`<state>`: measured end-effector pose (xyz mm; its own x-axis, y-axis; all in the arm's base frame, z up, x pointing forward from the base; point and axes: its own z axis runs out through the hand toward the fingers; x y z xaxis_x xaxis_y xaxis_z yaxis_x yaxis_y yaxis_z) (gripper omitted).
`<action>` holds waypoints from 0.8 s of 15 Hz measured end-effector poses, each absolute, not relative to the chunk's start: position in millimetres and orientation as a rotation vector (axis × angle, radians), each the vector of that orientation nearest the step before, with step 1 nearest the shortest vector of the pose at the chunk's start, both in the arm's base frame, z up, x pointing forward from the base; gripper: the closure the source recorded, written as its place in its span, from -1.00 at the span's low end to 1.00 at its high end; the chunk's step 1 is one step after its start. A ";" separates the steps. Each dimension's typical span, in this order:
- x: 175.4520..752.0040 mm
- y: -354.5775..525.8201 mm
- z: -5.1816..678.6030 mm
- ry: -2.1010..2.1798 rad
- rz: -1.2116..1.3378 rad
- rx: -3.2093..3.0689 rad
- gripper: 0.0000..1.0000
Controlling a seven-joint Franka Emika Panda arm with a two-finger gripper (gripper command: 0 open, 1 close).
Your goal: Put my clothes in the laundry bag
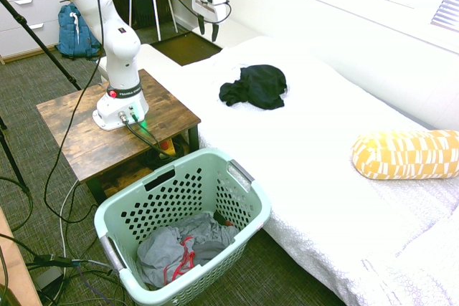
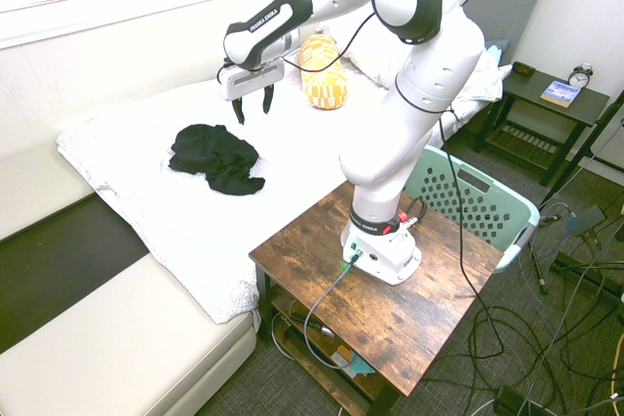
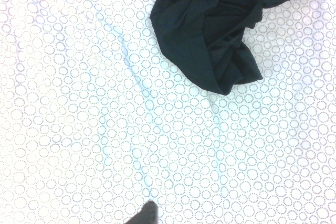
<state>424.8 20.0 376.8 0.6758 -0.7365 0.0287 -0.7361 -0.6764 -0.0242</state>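
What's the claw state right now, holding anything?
Claw: open, empty, pointing down above the bed, beside the black garment, not touching it.

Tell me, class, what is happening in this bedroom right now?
A white robot arm mounted on a wooden side table hangs its gripper above the bed, fingers open and pointing down, holding nothing. A crumpled black garment lies on the white bedspread, apart from the gripper and not yet touched. The mint-green laundry basket stands on the floor beside the bed and table, with a grey garment with red trim inside. A yellow patterned pillow lies further along the bed.
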 end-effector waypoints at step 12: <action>598.1 -13.4 299.9 1.160 -0.070 -2.968 -1.00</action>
